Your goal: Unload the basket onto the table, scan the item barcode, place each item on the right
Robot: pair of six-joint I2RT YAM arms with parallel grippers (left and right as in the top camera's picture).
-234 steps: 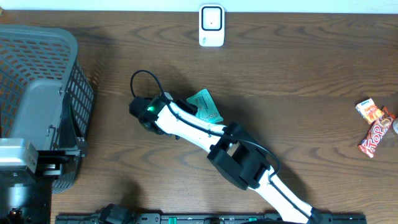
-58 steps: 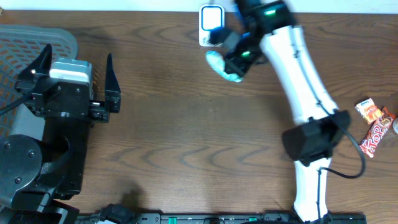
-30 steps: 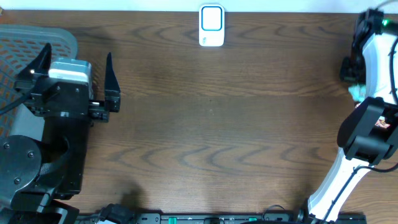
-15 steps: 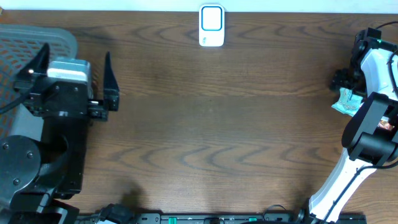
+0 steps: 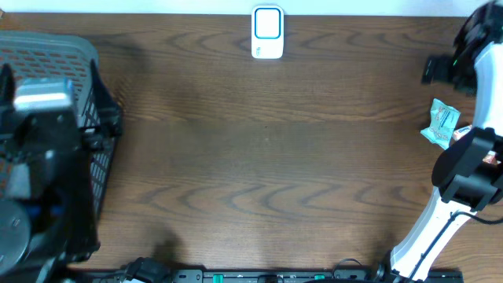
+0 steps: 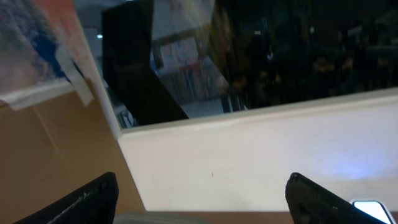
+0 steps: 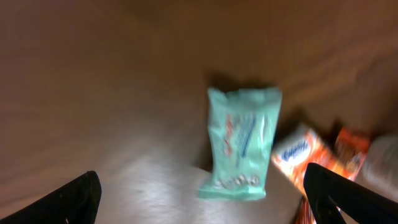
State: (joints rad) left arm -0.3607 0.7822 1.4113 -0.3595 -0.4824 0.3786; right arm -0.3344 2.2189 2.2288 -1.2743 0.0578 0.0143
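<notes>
Overhead looks straight down; right wrist, closer, shares its teal packet (image 5: 442,122); left wrist faces outward.

White-shelled right arm (image 5: 493,94) with black joints; black, grey-capped left arm (image 5: 39,181)

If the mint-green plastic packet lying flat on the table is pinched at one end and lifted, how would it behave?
The mint-green plastic packet looks thin and pillowy, so it would probably droop and feel light. Its smooth-looking film may slip. Pushed, it should slide on the wooden table, not roll.
</notes>
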